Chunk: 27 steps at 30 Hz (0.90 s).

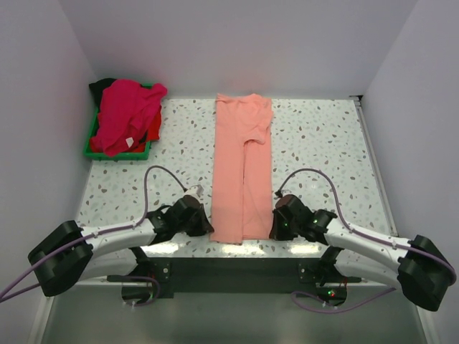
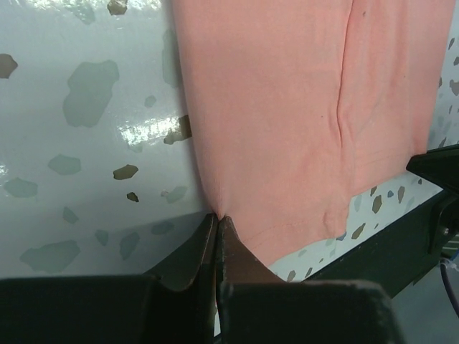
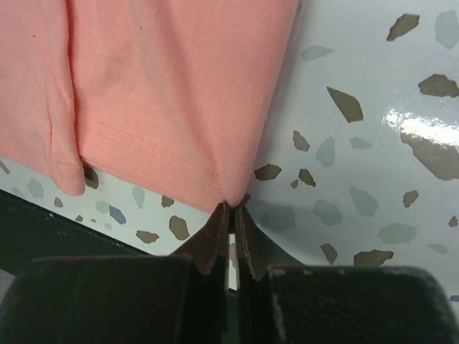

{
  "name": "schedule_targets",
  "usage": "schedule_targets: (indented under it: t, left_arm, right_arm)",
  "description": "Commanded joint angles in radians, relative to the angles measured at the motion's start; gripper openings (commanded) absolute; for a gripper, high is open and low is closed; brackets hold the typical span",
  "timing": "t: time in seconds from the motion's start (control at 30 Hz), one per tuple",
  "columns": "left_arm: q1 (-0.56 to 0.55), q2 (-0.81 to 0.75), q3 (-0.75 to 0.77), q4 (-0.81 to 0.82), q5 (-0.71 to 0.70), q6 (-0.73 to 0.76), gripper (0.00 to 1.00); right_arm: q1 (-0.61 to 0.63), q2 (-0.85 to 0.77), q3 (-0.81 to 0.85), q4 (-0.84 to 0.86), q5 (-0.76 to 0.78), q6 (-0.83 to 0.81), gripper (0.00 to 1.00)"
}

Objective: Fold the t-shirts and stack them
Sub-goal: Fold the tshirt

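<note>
A salmon-pink t-shirt (image 1: 242,168) lies folded into a long strip down the middle of the table, hem towards me. My left gripper (image 1: 207,223) is shut on its near left hem corner, seen pinched in the left wrist view (image 2: 219,216) with the salmon-pink t-shirt (image 2: 301,107) spread beyond. My right gripper (image 1: 275,223) is shut on the near right hem corner, pinched in the right wrist view (image 3: 233,206) below the salmon-pink t-shirt (image 3: 165,86). Magenta-pink (image 1: 127,113), red (image 1: 153,127) and black (image 1: 104,84) t-shirts lie piled at the back left.
The pile sits in a green tray (image 1: 118,154) at the back left by the left wall. The speckled table's near edge (image 1: 237,249) runs just under both grippers. White walls enclose the table on three sides.
</note>
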Motion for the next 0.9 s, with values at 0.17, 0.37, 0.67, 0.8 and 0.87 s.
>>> schedule_targets:
  t: [0.17, 0.37, 0.67, 0.8, 0.87]
  left_arm:
    - [-0.006, -0.070, -0.043, -0.003, 0.032, -0.019, 0.00]
    - [-0.007, -0.090, -0.074, 0.032, 0.081, -0.033, 0.12]
    - [-0.015, -0.176, -0.114, -0.006, 0.095, -0.064, 0.39]
    - [-0.035, -0.165, -0.137, 0.014, 0.108, -0.091, 0.39]
    - [-0.065, -0.142, -0.152, 0.032, 0.108, -0.111, 0.40]
  right_arm:
    - [0.005, -0.150, -0.055, -0.104, -0.012, 0.059, 0.01]
    - [0.004, -0.188, -0.072, -0.121, -0.037, 0.079, 0.01]
    - [0.005, -0.250, -0.068, -0.178, -0.046, 0.104, 0.03]
    - [0.005, -0.261, -0.064, -0.187, -0.047, 0.111, 0.04]
    - [0.004, -0.261, -0.069, -0.182, -0.049, 0.113, 0.04]
